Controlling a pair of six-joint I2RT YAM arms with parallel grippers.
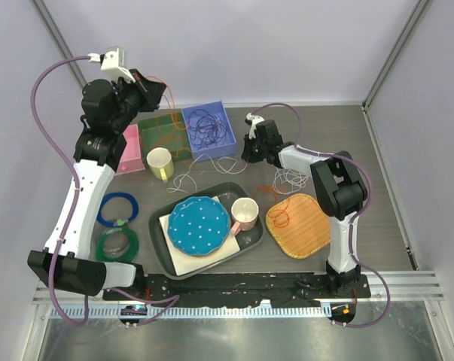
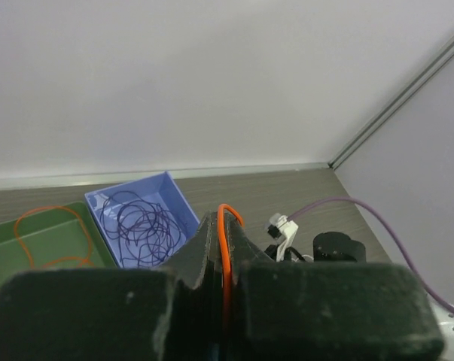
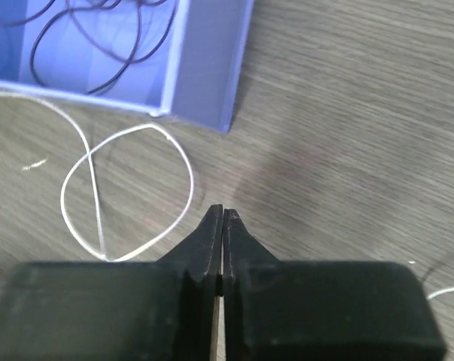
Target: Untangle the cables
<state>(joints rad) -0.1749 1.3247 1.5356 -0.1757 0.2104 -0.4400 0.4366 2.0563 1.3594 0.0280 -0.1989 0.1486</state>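
My left gripper (image 2: 220, 218) is raised at the back left (image 1: 157, 92) and is shut on an orange cable (image 2: 226, 226). That cable droops toward the green box (image 1: 153, 124), where an orange loop (image 2: 50, 237) lies. Dark purple cables (image 1: 209, 126) lie curled in the blue box (image 2: 174, 197). My right gripper (image 3: 223, 212) hangs low over the table just right of that box (image 1: 247, 148). Its jaws are shut with nothing showing between them. A white cable loop (image 3: 129, 192) lies to its left, apart from the tips. More white cable (image 1: 290, 179) lies beside the right arm.
A pink box (image 1: 129, 149) and a yellow cup (image 1: 159, 162) stand left of centre. A dark tray (image 1: 160, 226) holds a blue dotted plate (image 1: 199, 226) and a pink mug (image 1: 245, 213). A yellow mat (image 1: 306, 229) lies to the right. Blue (image 1: 117, 209) and green (image 1: 117, 244) rings lie on the left.
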